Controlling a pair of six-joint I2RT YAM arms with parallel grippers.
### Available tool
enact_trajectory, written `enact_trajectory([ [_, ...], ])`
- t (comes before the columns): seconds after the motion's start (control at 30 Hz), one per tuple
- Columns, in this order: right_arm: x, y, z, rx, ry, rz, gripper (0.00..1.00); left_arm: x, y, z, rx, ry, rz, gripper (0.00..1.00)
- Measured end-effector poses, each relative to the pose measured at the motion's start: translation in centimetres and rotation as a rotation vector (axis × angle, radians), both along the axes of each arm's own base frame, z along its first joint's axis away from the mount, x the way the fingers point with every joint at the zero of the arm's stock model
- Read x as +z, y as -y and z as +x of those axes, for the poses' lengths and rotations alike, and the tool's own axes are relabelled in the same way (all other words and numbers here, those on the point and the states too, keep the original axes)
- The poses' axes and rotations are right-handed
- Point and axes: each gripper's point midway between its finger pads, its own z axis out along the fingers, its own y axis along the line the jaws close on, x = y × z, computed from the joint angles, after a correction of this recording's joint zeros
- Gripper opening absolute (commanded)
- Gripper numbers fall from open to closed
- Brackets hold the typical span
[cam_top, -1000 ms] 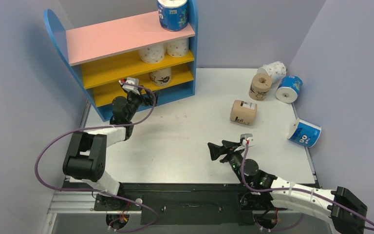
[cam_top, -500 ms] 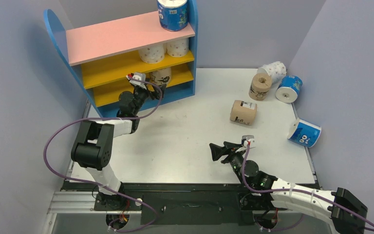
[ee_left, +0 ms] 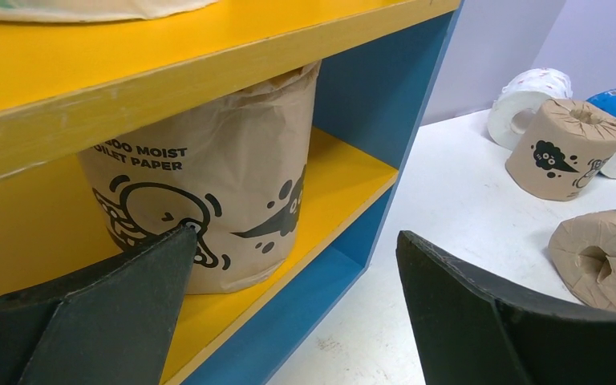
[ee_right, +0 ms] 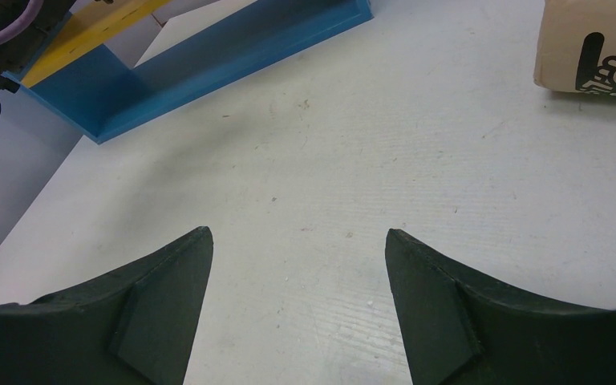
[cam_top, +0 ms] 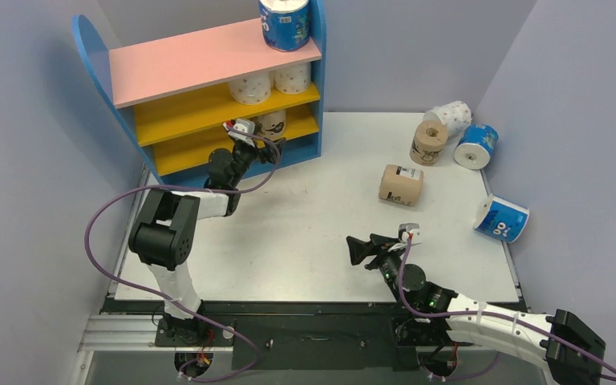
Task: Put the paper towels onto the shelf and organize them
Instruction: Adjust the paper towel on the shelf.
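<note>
Left gripper (ee_left: 294, 235) jaws apart facing tan roll (ee_left: 208, 168) on shelf (ee_left: 385, 104), yellow board (ee_left: 168, 72) close overhead. Right gripper (ee_right: 297, 233) jaws apart, empty, above surface (ee_right: 369, 144).

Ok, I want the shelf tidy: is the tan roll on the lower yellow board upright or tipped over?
Upright: the left wrist view shows the tan roll standing on end on the lower yellow board, its print level.

A tan roll (ee_left: 208, 176) is blocking the way just ahead of the left gripper (ee_left: 295, 237), a yellow board (ee_left: 168, 72) is pressing in above it, and bare table (ee_left: 457, 200) is lying open rightward.
</note>
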Motion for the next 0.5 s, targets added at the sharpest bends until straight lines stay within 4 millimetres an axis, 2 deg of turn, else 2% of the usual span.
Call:
enact_trajectory([
  [0.3,-0.2,0.3,0.1,-0.014,-0.003,-0.006,0.74,0.1,1.6,0.5,-0.026,0.014,-0.004,0.94],
  [0.5,-0.4,0.4,0.1,-0.018,-0.005,-0.011,0.74,0.2,2.0,0.6,-0.032,0.015,-0.013,0.95],
])
